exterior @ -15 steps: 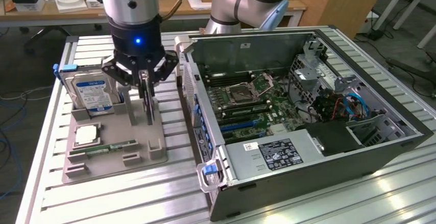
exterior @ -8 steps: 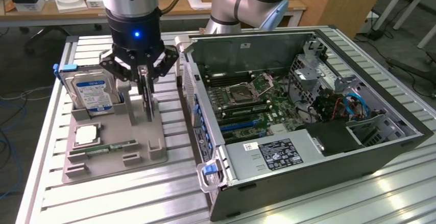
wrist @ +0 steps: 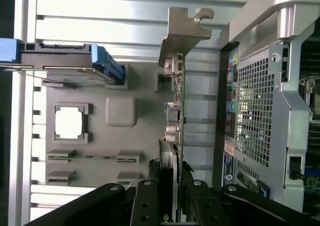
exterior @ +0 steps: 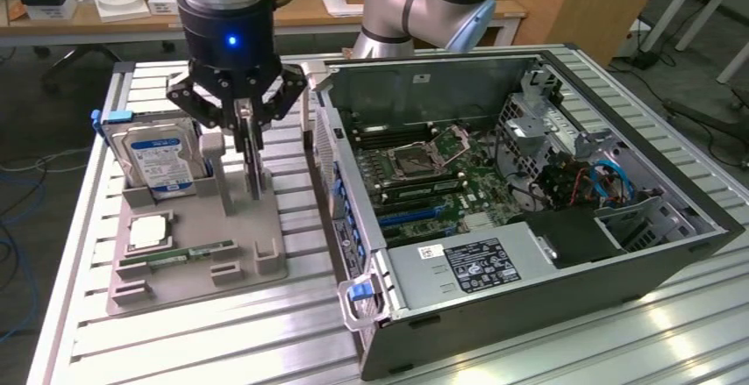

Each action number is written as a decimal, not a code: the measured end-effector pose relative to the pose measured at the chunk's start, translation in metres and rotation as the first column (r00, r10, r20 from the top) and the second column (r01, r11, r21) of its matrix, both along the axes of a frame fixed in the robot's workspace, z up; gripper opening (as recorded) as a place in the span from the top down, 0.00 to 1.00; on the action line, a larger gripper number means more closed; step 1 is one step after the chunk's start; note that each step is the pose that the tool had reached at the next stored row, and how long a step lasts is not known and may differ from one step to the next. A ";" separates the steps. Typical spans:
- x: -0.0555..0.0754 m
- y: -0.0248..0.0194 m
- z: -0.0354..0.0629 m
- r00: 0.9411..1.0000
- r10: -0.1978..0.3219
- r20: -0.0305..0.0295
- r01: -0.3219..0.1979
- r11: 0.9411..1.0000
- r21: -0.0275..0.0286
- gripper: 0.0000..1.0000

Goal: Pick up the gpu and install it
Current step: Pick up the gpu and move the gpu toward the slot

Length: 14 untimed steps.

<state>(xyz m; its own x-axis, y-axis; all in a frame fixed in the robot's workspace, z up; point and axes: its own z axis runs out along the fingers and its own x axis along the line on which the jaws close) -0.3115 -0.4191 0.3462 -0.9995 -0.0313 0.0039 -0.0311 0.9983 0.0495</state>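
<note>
My gripper [exterior: 242, 109] hangs above the grey holder tray [exterior: 234, 227] and is shut on the gpu [exterior: 253, 161]. The card is seen edge-on, thin and upright, reaching down from the fingers towards the tray. In the wrist view the gpu [wrist: 176, 111] shows as a narrow green board edge with its silver end bracket [wrist: 186, 31] at the far end. The black fingers [wrist: 148, 201] of the gripper [wrist: 172, 203] clamp it from both sides. The card is beside the open computer case [exterior: 527, 192], outside its wall.
On the tray stand a silver hard drive with a blue label [exterior: 164, 161], a processor chip [exterior: 150, 230] and a narrow RAM stick [exterior: 193, 252]. The case holds a motherboard [exterior: 433, 170] and a power supply [exterior: 474, 262]. The ribbed metal table [exterior: 234, 341] spreads around them.
</note>
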 end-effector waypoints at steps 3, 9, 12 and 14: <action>0.000 0.0000 0.0083 1.000 0.000 -0.002 0.000 1.000 0.000 0.74; 0.000 0.0000 0.0239 1.000 0.000 -0.005 0.000 1.000 0.000 0.74; 0.000 0.0000 0.0322 1.000 0.000 -0.006 0.000 1.000 0.000 0.74; 0.000 0.0000 0.0373 1.000 0.000 -0.007 0.000 1.000 0.000 0.74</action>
